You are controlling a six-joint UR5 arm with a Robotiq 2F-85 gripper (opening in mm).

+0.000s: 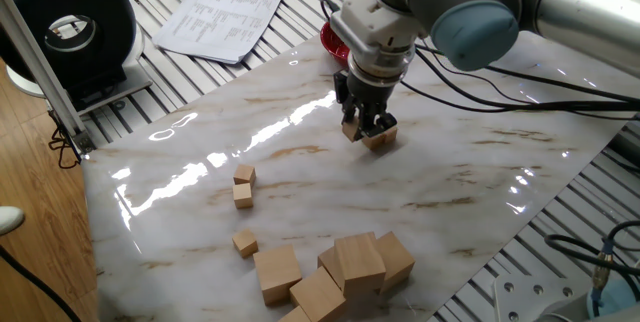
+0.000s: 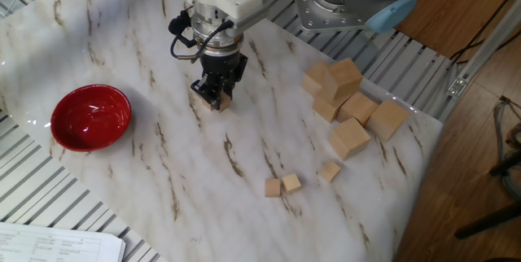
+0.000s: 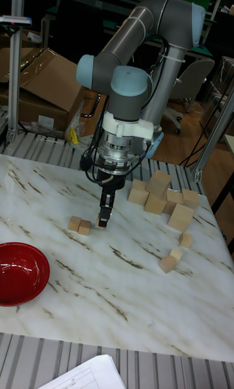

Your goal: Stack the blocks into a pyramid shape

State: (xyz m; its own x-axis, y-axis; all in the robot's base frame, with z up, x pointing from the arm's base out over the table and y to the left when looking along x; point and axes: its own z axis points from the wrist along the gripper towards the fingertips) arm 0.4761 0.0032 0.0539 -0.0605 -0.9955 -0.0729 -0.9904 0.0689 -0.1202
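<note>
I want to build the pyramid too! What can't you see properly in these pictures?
- Block under the gripper: in one fixed view the fingers cover most of it.
- Red bowl: mostly behind the arm in one fixed view.
- Large cubes: cut off by that view's bottom edge.

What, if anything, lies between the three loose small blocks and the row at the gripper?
Nothing visible. Bare marble separates the loose blocks from the row at the gripper; the large cubes sit off to one side.
</note>
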